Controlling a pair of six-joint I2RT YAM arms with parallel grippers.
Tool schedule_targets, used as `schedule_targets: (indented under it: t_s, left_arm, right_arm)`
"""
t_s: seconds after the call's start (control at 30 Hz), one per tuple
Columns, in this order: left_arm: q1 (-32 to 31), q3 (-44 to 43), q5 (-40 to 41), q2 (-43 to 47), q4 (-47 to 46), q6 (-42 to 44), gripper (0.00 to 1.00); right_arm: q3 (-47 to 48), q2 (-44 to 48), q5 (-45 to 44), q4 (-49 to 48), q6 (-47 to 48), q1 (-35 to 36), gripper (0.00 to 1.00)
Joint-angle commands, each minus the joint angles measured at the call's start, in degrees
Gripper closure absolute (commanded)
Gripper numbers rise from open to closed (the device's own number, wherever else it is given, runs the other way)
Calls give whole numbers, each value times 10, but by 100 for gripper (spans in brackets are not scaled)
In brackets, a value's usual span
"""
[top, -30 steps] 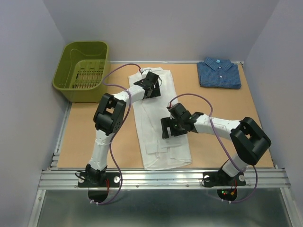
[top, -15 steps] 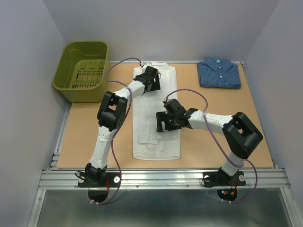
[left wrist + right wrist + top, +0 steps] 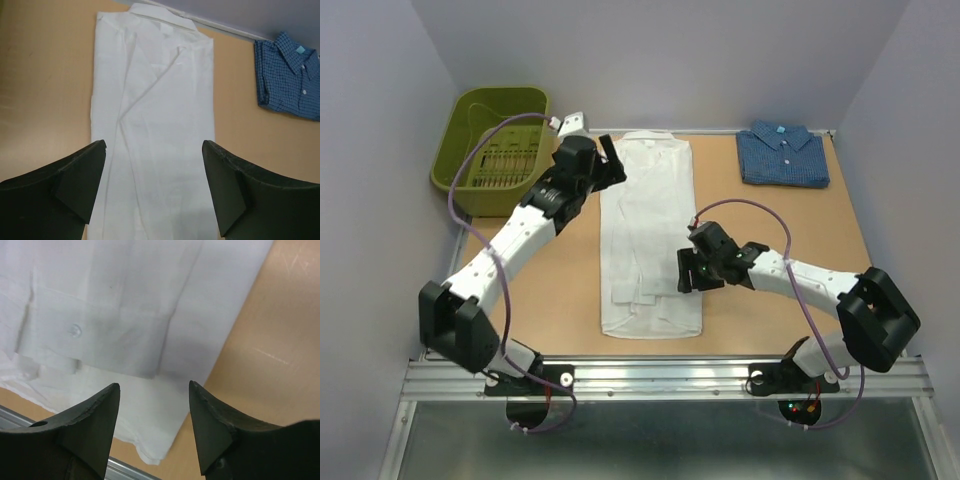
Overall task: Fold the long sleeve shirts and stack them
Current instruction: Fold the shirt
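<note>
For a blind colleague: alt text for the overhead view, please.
A long, narrow-folded white shirt lies on the table, collar away. The left gripper is open beside its collar end, the right gripper open at its near right edge. A folded blue shirt sits far right, a green basket far left.

One white shirt, one blue shirt, one green basket, two pincers, left pincer, right pincer
</note>
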State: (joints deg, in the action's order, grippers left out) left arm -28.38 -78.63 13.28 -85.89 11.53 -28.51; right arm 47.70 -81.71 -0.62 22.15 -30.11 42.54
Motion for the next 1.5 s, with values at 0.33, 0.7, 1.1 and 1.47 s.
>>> schedule_targets:
  t_s: [0.33,0.7,1.1,1.47]
  left_arm:
    - [-6,410,-159,273,54,-102,16]
    - [-8,489,-236,274,68,-116,17]
    - [-22,492,-254,236,81,-124,26]
    - [-77,502,-280,224,101,-141,39]
  right_arm:
    - [-59,-1,29,73,-1,3,49]
    - [-80,37,-26,112,-53,2,49]
    - [-74,81,81,98,-118,3,48]
    - [-124,66,114,70,-155,3,48]
